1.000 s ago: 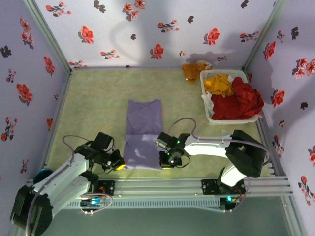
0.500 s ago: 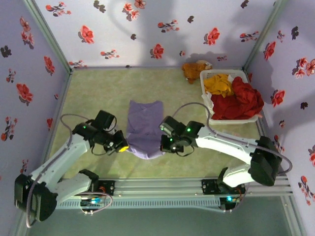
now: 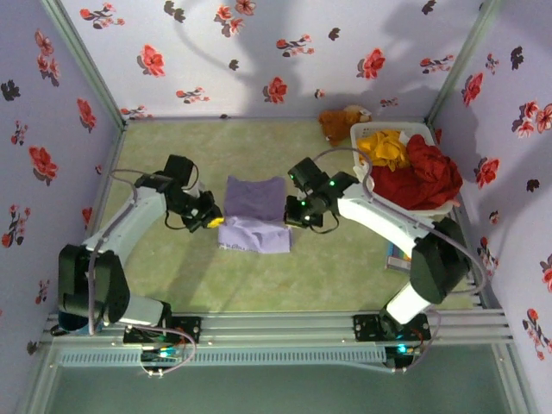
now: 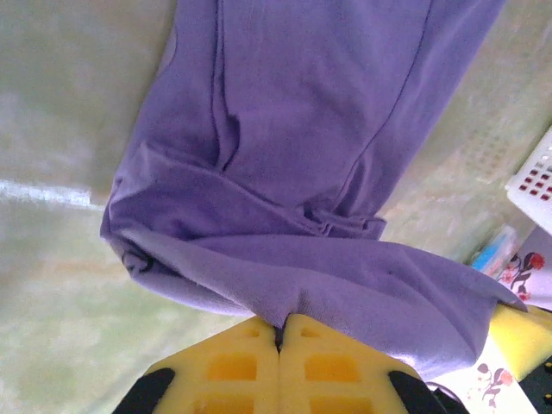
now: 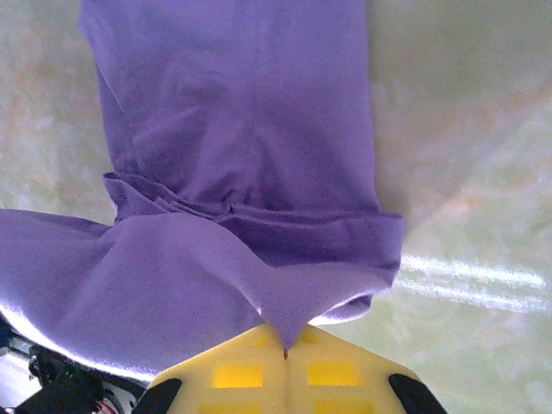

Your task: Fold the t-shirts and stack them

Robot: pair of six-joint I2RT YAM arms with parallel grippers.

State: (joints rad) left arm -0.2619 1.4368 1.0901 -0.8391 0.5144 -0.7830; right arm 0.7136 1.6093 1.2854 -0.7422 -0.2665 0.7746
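A lavender-purple t-shirt (image 3: 255, 213) lies mid-table, its near half lifted and doubled back over the far half. My left gripper (image 3: 219, 222) is shut on the shirt's left near corner, and my right gripper (image 3: 291, 221) is shut on its right near corner. In the left wrist view the purple cloth (image 4: 293, 172) is pinched between the yellow fingers (image 4: 233, 362). The right wrist view shows the same cloth (image 5: 233, 155) drawn to a point between its yellow fingers (image 5: 336, 371). A red t-shirt (image 3: 421, 179) and an orange-yellow t-shirt (image 3: 385, 148) are heaped in the basket.
The white plastic basket (image 3: 363, 185) stands at the back right, close to the right arm's forearm. A brown plush toy (image 3: 339, 122) sits beside it against the back wall. Flowered walls enclose the green table on three sides.
Both grippers have carried the shirt's near edge away from the arm bases toward the far end, folding the long shirt in half. Both stayed shut throughout.
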